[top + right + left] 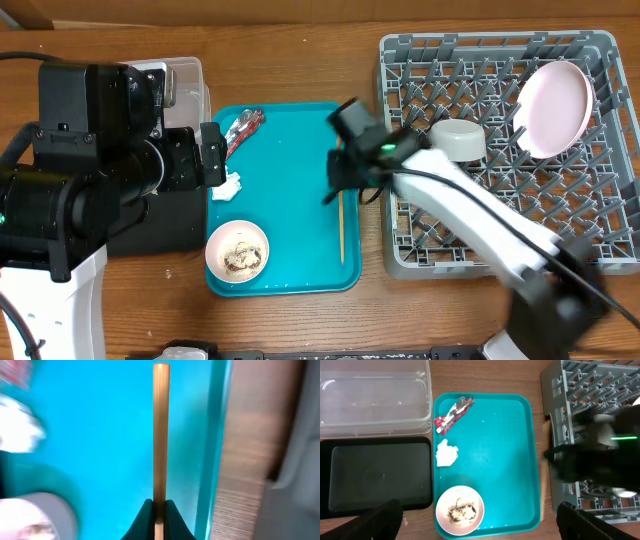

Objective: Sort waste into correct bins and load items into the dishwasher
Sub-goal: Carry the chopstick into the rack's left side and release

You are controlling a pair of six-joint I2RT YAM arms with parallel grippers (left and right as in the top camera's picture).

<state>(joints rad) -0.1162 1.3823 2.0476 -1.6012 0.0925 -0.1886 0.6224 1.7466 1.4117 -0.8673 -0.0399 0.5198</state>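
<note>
My right gripper [159, 502] is shut on one end of a wooden chopstick [161, 435], which points out over the teal tray [100, 435]. From overhead, this gripper [345, 182] hangs over the tray's right side, with the chopstick [341, 228] below it. The red-and-silver wrapper [243, 128], the white napkin [228, 186] and a small bowl [237, 251] of rice and brown scraps lie on the tray. My left gripper [480, 525] stands open high above the tray's left side with nothing between its fingers [380, 520]. The pink plate [553, 108] and white bowl [460, 140] sit in the dish rack [480, 42].
A clear tub [375, 395] and a black tray [375, 475] lie left of the teal tray [490, 460]. The grey rack [555, 390] stands close to the teal tray's right edge, with a strip of wooden table between them.
</note>
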